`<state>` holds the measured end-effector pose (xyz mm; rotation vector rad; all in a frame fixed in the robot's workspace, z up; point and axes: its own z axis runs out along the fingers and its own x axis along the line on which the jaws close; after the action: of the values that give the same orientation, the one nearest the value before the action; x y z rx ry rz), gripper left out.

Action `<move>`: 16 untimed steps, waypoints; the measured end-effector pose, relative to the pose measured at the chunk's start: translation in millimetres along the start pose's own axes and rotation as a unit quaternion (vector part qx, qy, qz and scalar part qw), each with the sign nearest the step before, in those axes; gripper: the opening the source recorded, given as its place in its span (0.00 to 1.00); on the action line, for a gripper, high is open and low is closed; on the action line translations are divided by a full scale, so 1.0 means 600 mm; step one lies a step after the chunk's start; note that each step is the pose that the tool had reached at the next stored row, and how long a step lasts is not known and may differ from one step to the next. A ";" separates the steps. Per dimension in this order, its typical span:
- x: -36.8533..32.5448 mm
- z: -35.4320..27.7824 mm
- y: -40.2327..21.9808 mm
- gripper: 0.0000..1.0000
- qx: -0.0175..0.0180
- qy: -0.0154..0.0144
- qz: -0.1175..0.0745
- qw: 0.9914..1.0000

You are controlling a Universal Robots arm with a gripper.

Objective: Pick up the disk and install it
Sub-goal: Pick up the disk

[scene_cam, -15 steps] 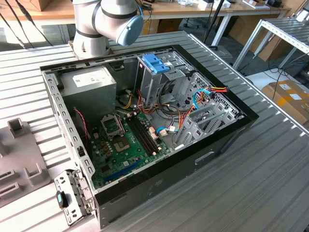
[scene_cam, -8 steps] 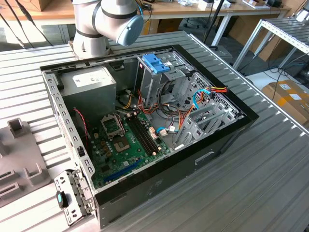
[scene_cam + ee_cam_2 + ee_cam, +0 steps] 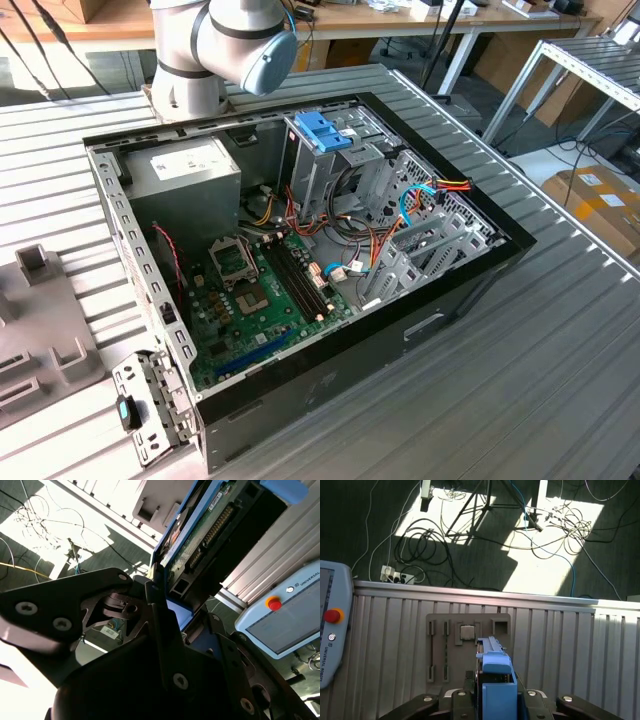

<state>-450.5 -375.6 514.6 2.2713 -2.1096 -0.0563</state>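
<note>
Ribbed metal table (image 3: 385, 625) lies under the gripper (image 3: 493, 695), which in both wrist views is clenched on the disk (image 3: 495, 667), a black finger (image 3: 156, 620) closing against it on either side. The disk's long axis runs straight out from the jaws, away from the wrist, so its free end leads. The second wrist view shows its green board and connector (image 3: 200, 545). Past the disk sits a grey tray (image 3: 440, 645) with slots and a small chip (image 3: 466, 631), then the table's edge and cables (image 3: 430, 545) on the floor. At the exterior view's left is what looks like the same tray, close beside the open case (image 3: 420, 320). The cage (image 3: 318, 170) stands at the case's far side, so the disk seems picked up but not yet installed.
</note>
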 end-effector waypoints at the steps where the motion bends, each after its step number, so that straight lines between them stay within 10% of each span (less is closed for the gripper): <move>1: 0.000 0.000 0.000 0.37 0.000 0.000 0.000 1.000; 16: 0.006 0.000 0.000 0.37 0.000 0.000 0.000 1.000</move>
<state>-450.2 -379.2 514.6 2.2713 -2.1096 -0.0563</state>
